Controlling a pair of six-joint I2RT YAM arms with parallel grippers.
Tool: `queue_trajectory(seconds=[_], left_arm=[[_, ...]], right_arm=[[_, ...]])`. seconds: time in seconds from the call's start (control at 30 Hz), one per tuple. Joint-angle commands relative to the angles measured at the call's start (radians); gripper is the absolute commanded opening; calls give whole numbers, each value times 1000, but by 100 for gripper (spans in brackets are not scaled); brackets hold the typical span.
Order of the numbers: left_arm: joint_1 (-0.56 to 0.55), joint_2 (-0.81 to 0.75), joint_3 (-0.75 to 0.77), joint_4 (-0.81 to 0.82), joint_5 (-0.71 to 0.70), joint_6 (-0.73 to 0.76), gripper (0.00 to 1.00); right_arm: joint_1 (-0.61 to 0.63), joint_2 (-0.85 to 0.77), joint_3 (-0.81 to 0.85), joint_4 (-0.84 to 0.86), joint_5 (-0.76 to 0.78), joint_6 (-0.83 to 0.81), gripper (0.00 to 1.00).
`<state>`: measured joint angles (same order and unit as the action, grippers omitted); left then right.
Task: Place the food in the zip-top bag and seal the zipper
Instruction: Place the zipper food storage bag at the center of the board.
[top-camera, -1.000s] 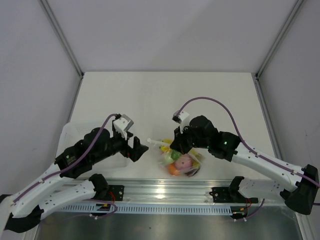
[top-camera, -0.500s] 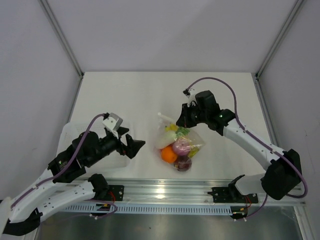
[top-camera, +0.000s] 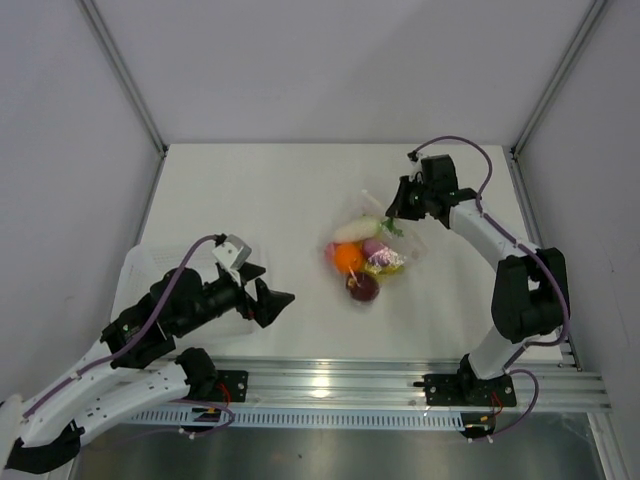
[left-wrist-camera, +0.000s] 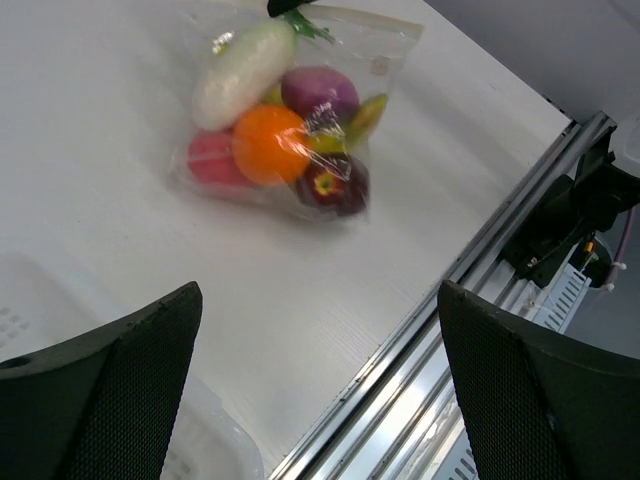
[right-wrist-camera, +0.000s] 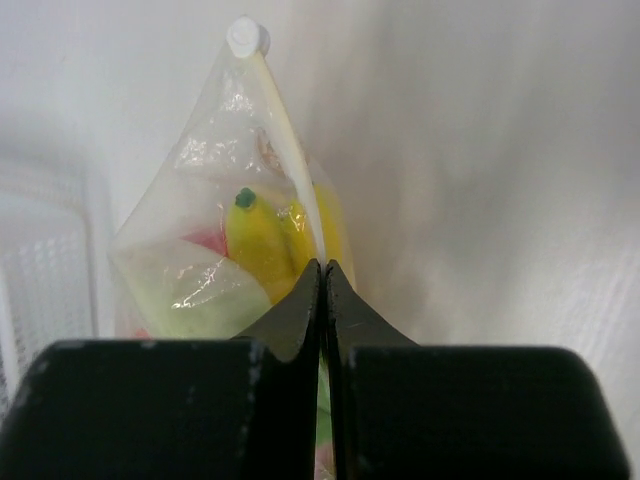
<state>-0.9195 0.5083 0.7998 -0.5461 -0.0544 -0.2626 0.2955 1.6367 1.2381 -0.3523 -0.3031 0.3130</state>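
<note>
Your right gripper (right-wrist-camera: 322, 285) is pinched tight on the zipper (right-wrist-camera: 285, 130) of the zip-top bag (left-wrist-camera: 390, 45), which lies mid-desk (top-camera: 280, 200) holding the food (top-camera: 349, 257); your left gripper (top-camera: 272, 297) gapes wide, empty.

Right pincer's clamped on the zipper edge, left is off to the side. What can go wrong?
1. The right pincer pinches only the thin zipper; the loaded zip-top bag may slip free.
2. The left pincer is open and apart from the bag, so sliding along the zipper might drag the bag instead of sealing it.
</note>
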Motion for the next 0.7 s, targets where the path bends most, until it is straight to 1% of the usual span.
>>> queue_trajectory(seconds=[0.0,0.17,0.23,0.53,0.67], left_arm=[[5,-20,-23,49,45,-33,99],[5,-31,-37,52,47,-43,99],[5,-33,-40,54,47,-44,99],[5,-40,-59,75,47,-58,99],[5,-33,-59,83,47,-64,99]], right_arm=[[-80,86,83,59,53,-28,0],[-166,181,87,107,16,6,0],[-199,193,52,133,6,27,0],[-222,132,-147,295,24,60,0],[-219,117,-158,309,9,63,0]])
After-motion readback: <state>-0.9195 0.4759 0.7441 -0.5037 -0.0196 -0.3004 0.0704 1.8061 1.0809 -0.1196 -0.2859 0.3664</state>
